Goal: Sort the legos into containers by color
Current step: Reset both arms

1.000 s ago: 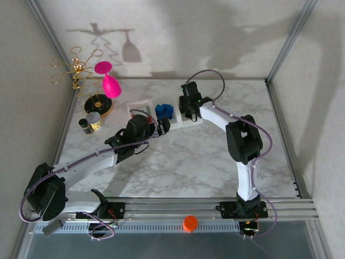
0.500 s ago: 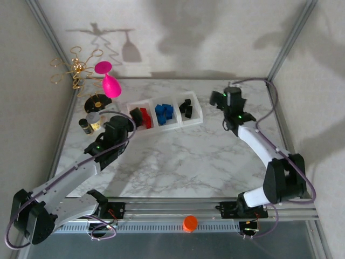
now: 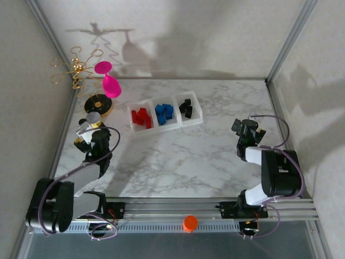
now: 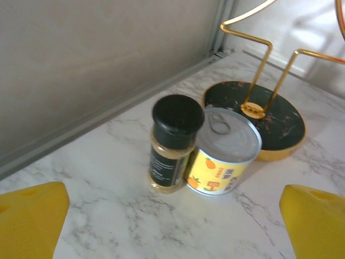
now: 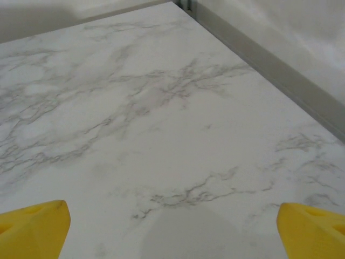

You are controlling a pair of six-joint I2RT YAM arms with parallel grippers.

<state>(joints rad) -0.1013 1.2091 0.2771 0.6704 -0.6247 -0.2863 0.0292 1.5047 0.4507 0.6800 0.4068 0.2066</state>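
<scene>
The legos (image 3: 141,117) lie in the bins (image 3: 198,114): red left, blue middle, black right. I judge them light, stiff and slick, and I'd pinch one across its flat sides. My left hand (image 4: 172,218) and right hand (image 5: 172,221) both gape, empty, over the tabletop (image 5: 161,108).

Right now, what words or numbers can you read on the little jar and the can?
No text can be read.
Spice jar: pale print on its dark label, too small and blurred.
Can: yellow label with a red patch, lettering too blurred.
</scene>
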